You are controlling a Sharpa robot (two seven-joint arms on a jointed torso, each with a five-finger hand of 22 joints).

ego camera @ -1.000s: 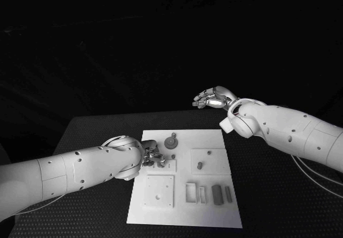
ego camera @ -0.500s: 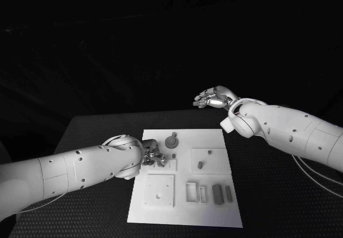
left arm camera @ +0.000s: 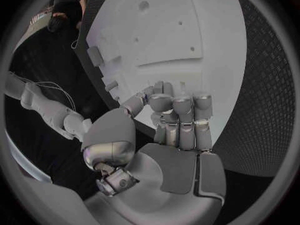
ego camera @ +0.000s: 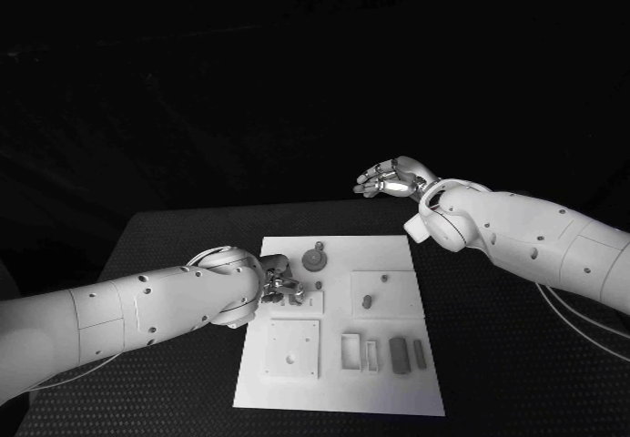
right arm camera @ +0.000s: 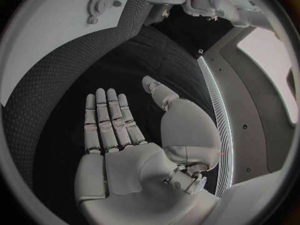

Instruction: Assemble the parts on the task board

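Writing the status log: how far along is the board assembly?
Early, by the look of it. Several grey parts lie loose on the white board. The left hand is down at the board's left edge, fingers curled; whether it holds a part is unclear. The right hand hangs open beyond the table.

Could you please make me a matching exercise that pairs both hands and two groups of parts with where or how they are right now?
Things:
1. left hand
2. right hand
3. round part
4. row of long parts

Places or states:
A. lying on the far end of the task board
B. fingers curled in, over the board's left edge
C. at the board's near right
D. fingers stretched out, holding nothing, raised past the far edge of the table

Pairs: 1-B, 2-D, 3-A, 4-C
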